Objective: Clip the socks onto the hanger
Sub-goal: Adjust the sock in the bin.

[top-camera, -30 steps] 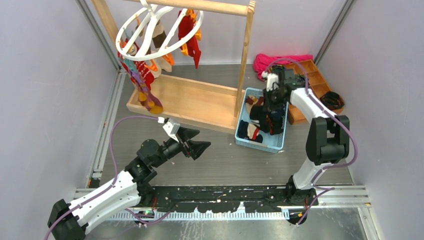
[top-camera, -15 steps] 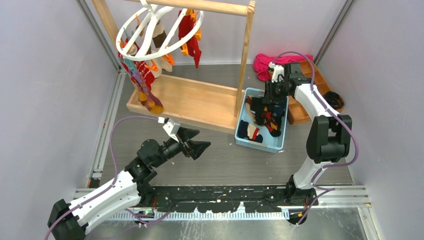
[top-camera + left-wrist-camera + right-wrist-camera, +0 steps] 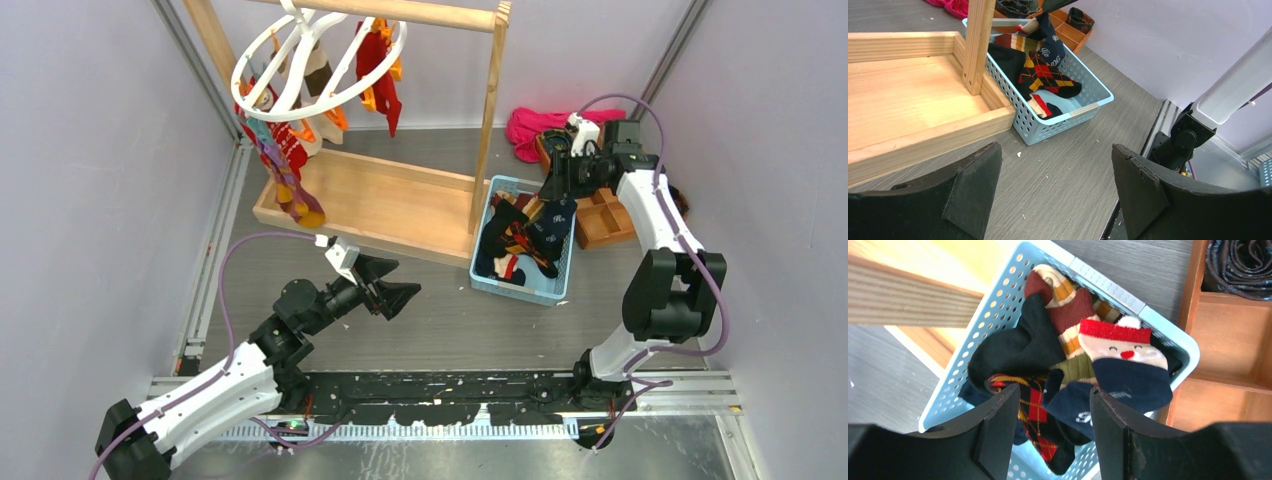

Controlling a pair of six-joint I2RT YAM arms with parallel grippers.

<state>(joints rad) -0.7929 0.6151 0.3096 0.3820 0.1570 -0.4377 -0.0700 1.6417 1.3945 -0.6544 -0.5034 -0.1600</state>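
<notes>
A white ring hanger [image 3: 312, 62] hangs from the wooden rack's rod, with a red sock [image 3: 381, 72] and colourful socks [image 3: 280, 150] clipped to it. The light blue basket [image 3: 518, 289] holds several loose socks: a Santa sock [image 3: 1123, 347], a navy one [image 3: 1083, 407], a red argyle one [image 3: 1040, 415] and a black one [image 3: 1013, 347]. My right gripper [image 3: 1054, 395] hovers open above the basket's far right corner [image 3: 553, 188], holding nothing. My left gripper [image 3: 396, 291] is open and empty well above the floor, left of the basket [image 3: 1048, 125].
The wooden rack's base tray [image 3: 370, 200] and post [image 3: 485, 120] stand just left of the basket. A wooden compartment box [image 3: 610, 195] with dark items sits right of it, with a pink cloth [image 3: 540, 125] behind. Walls close in on both sides.
My right gripper rose out of the basket and drew back toward the far right. The socks it had stirred now lie spread in the basket. The left arm stayed still.
</notes>
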